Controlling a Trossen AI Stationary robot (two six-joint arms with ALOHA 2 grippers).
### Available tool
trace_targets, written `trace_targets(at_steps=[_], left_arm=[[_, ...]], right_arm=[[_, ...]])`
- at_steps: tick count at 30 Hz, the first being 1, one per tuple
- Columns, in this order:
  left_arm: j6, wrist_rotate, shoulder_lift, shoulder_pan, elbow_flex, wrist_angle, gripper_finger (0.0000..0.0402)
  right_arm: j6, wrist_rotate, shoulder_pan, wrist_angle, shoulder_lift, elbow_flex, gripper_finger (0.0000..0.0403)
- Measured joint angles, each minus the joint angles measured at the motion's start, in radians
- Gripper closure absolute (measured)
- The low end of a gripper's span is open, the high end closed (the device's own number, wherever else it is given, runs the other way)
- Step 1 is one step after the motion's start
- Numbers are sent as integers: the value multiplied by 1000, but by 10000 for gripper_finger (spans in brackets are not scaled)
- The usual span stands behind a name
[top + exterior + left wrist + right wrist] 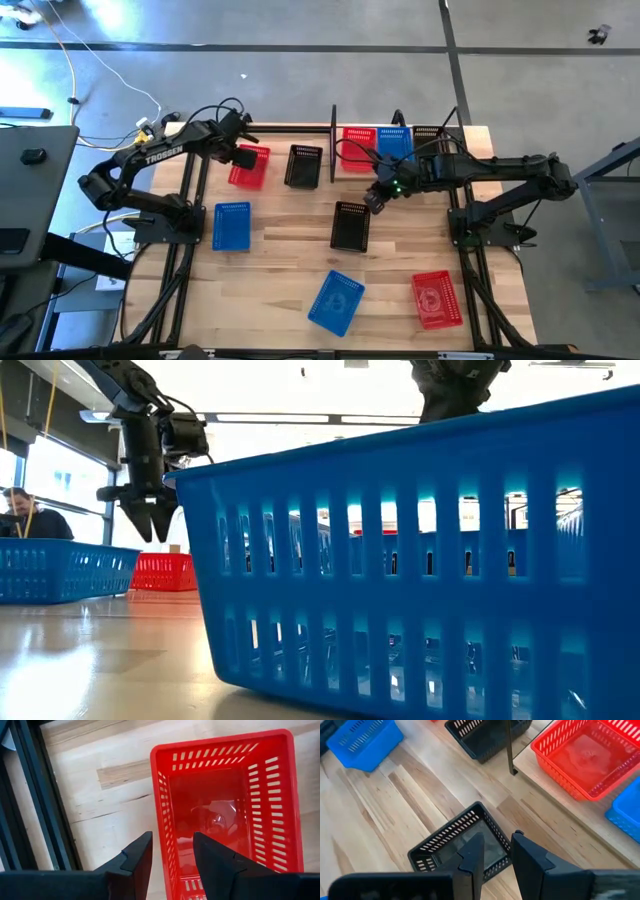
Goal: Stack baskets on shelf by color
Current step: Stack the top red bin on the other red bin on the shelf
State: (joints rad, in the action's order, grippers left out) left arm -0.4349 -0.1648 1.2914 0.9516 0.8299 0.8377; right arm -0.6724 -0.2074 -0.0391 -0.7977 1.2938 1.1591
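Note:
My left gripper (pixel 243 157) (pixel 172 855) hangs open above a red basket (pixel 250 168) (pixel 230 810) at the far left; its fingers stand either side of one long wall, clear of it. Open too, my right gripper (pixel 375 200) (pixel 497 852) hovers over the far right corner of a black basket (pixel 350 226) (pixel 455 845) at the table's middle. The shelf (pixel 333 145) at the far right carries a red basket (pixel 358 148), a blue basket (pixel 394 143) and a black basket (pixel 428 138) side by side on its wooden floor.
Loose on the table: a black basket (pixel 303 165) left of the shelf, a blue basket (pixel 231 225) at the left, a tilted blue basket (pixel 336 302) and a red basket (pixel 436 298) near the front edge. A person (pixel 20 515) sits beyond the table.

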Motion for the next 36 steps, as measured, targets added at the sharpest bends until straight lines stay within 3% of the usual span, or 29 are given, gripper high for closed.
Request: trace_targets(at_steps=[13,23,33,36], left_arm=[[-37,-30,136,0,-1,-35,271],[-60,26,227,23,10,-27,276],[-44,34,226,23,10,-27,386],[-45,38,215,23,10,-23,395]], right_arm=[[0,0,0,11,0,0,320],[31,3,0,24,0,0,320],[53,7,0,69,0,0,320],[83,7,0,70,0,0,320]])
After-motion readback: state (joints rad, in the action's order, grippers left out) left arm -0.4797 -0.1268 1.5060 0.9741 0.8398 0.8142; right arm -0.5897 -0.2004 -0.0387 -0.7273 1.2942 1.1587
